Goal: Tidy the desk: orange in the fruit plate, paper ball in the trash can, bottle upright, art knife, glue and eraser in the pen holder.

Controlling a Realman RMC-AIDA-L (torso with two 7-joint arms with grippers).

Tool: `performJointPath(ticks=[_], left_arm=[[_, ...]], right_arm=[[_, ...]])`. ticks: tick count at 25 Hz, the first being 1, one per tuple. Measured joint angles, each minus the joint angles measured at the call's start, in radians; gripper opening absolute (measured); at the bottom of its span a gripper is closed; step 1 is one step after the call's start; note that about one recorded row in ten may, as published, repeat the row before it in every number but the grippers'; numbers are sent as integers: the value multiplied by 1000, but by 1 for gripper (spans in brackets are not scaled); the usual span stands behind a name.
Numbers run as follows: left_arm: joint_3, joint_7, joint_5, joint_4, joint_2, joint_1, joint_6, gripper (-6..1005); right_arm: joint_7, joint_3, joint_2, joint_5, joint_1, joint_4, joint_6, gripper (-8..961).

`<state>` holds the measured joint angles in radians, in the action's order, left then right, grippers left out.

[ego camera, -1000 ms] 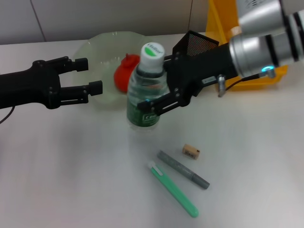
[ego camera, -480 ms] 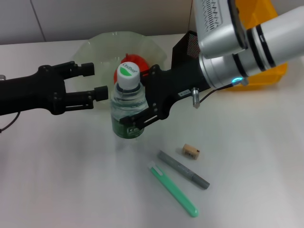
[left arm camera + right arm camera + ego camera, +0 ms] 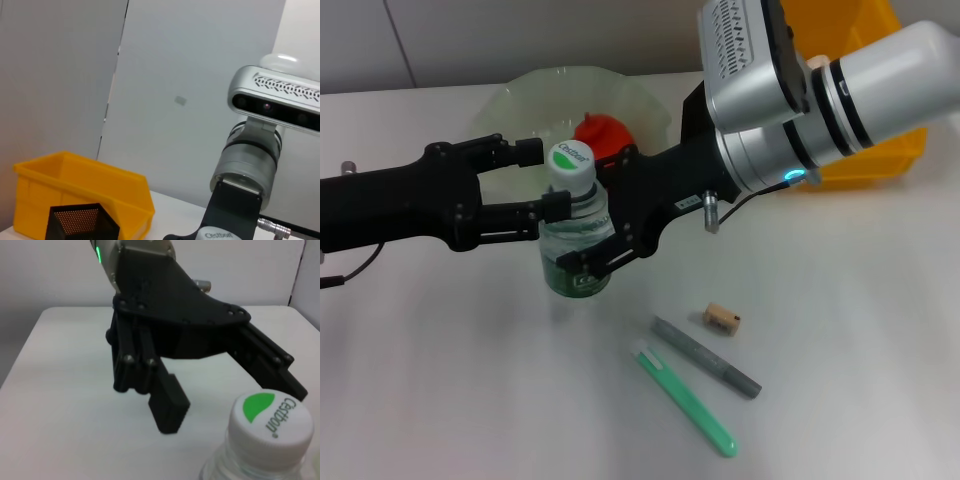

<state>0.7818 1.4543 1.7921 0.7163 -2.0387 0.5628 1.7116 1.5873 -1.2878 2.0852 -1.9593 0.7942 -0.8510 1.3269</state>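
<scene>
White desk [image 3: 840, 330], upright clear bottle [image 3: 574, 235] (green-marked cap), right gripper [image 3: 592, 215] fingers grasping it, left gripper [image 3: 542, 180] spread.

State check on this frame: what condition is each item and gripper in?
bottle: upright, capped.
right gripper: shut on the bottle's body.
left gripper: open, fingertips just short of the bottle's neck.
orange: in the fruit plate.
eraser: loose on the desk.
grey stick, green stick: lying on the desk.
pen holder: upright.
</scene>
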Motion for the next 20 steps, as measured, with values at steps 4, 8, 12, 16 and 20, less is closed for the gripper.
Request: performJointPath(ticks=[4, 8, 12, 16, 20], left_arm=[[1, -28, 2, 0, -7, -7, -6, 834], [1, -37, 3, -2, -8, -10, -19, 834], [1, -37, 3, -2, -8, -14, -22, 834], [1, -38, 21, -2, -9, -16, -28, 834], [0, -39, 26, -2, -9, -18, -30, 833]], right_arm=[[0, -18, 1, 27, 11, 15, -1, 788], [0, -49, 1, 38, 12, 15, -8, 788], [2, -63, 3, 49, 13, 14, -11, 788], [3, -63, 3, 52, 13, 14, -13, 788], [5, -64, 3, 55, 14, 14, -14, 788]])
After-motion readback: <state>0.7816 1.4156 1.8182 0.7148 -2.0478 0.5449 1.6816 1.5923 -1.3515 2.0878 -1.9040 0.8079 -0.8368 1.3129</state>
